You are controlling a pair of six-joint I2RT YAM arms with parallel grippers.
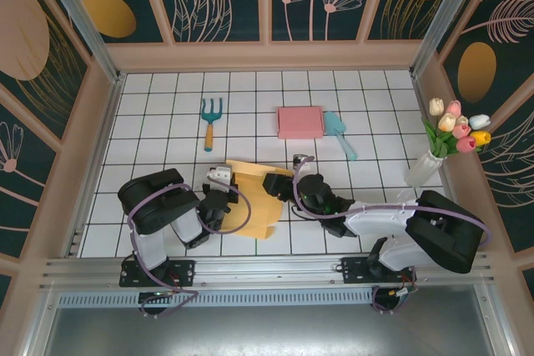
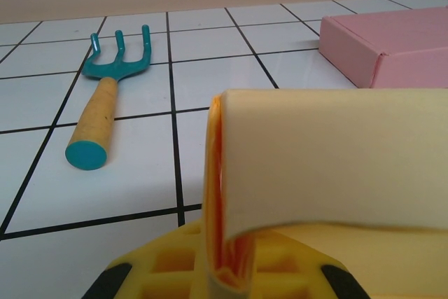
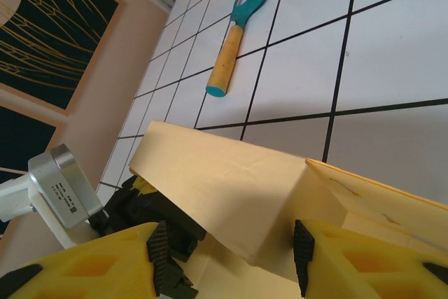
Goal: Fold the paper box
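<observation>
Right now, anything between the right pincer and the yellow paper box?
Nothing visible. The right pincer straddles a flap of the paper box, jaws open. The left pincer is shut on its other side. The fork and pink box lie apart.

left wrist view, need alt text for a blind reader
The left gripper pinches a folded flap of the pale yellow paper box. Beyond on the white tiled table lie a teal garden fork at left and a pink box at right.

Left claw tight, right claw parted.
</observation>
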